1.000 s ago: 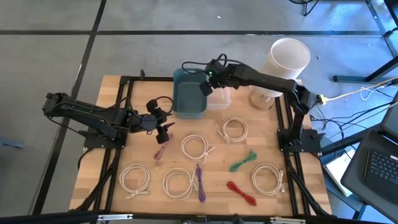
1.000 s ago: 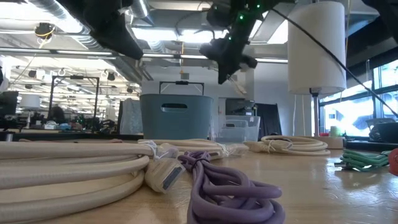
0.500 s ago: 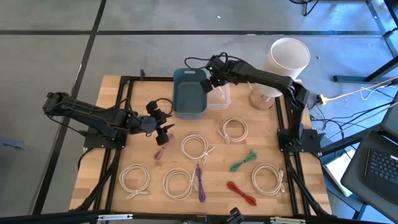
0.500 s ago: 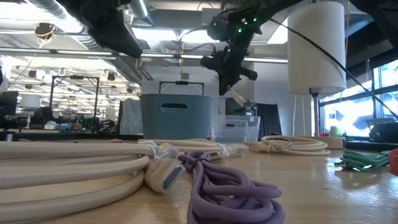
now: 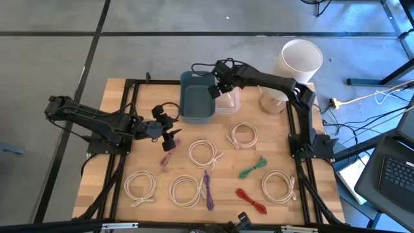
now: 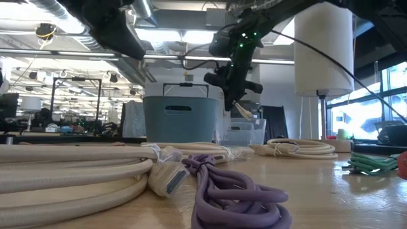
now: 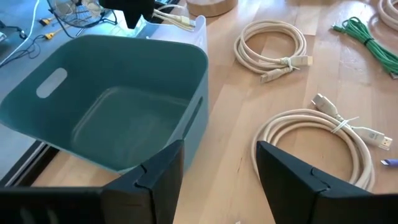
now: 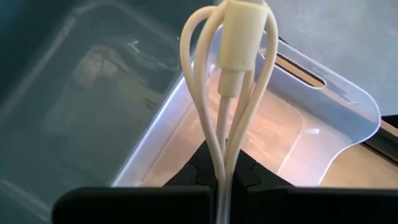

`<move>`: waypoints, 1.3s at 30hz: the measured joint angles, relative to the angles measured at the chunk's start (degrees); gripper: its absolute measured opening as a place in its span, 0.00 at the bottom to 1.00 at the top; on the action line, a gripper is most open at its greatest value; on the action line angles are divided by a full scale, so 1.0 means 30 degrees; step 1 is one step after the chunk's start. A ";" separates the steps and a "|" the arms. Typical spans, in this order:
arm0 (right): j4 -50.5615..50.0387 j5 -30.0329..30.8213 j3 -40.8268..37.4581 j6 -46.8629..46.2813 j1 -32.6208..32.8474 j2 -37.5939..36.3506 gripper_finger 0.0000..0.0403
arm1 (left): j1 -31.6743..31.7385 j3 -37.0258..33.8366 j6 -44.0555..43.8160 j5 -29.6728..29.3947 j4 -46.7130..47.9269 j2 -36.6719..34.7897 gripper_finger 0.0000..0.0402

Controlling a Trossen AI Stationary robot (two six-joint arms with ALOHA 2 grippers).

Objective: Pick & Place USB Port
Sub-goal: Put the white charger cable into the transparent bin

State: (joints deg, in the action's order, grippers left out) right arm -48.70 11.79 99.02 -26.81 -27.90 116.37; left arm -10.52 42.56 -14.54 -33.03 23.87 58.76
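My right gripper (image 5: 218,87) is shut on a cream USB cable (image 8: 227,93), a folded bundle with a connector (image 8: 240,34) at its free end. It hangs over the clear plastic bin (image 5: 229,101), which stands beside the teal bin (image 5: 196,100) at the table's far side. In the low view the cable's end (image 6: 242,112) hangs just above the clear bin (image 6: 245,131). My left gripper (image 7: 219,158) stands open above the table, on the near left side of the teal bin (image 7: 106,112), with nothing between its fingers. My right gripper pinches several strands of the cable bundle (image 8: 222,163) between its two fingers. The fingers slant steeply down from above. The loops and connector reach out past the fingertips, and the cable hangs clear of the bin.
Several cream cable coils (image 5: 205,153) lie on the wooden table, along with purple (image 5: 207,189), green (image 5: 253,167), red (image 5: 251,200) and mauve (image 5: 168,155) cables. A lamp with a white shade and a wooden base rises at the far right corner.
My right gripper has sunk toward the clear bin with the cable and tipped more steeply down. The cable's end now hangs just above the bin's rim.
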 joint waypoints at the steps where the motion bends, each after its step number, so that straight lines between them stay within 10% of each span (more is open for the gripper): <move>1: 0.0018 0.0000 0.0000 -0.0007 0.0000 0.0066 0.01 | 0.0000 -0.0006 -0.0113 0.0026 0.0038 0.0000 0.48; 39: 0.0370 -0.0230 -0.0007 0.0523 -0.0532 0.2574 0.01 | 0.0000 -0.0006 -0.0468 0.0469 0.0266 0.0000 0.48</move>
State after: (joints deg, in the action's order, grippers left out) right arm -47.59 11.10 99.00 -25.24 -29.50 124.09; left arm -10.52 42.54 -15.94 -31.62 24.67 58.76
